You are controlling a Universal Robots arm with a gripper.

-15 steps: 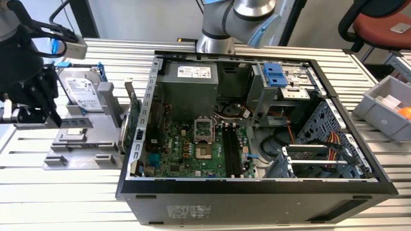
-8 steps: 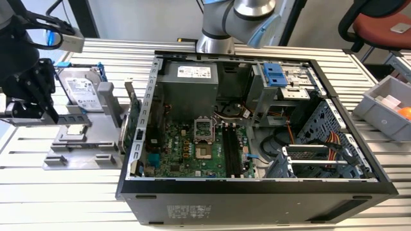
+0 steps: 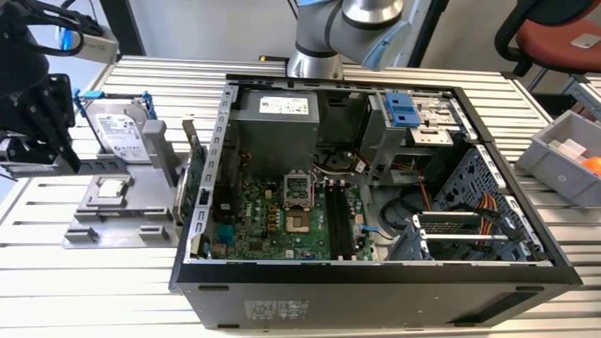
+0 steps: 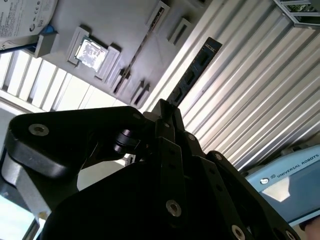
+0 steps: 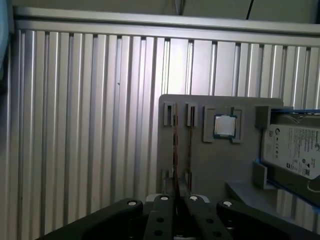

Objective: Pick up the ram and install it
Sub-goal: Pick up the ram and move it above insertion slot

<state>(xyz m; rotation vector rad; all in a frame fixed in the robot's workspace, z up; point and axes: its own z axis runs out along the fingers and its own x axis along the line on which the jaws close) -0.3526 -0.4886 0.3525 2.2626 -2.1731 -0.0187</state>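
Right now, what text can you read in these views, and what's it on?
Only one thing I can quote.
Hard drive label: print too small to read.
Power supply label: too small to read.
Sticker on the computer case, near side: too small to read.
White label on the ram, held in the end effector: too small to read.
Arm's blue cap: a maker's name, "UNIVERSAL ROBOTS".

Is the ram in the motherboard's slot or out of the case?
Out. The ram is clamped in the gripper over the ribbed table, beside the grey holder.
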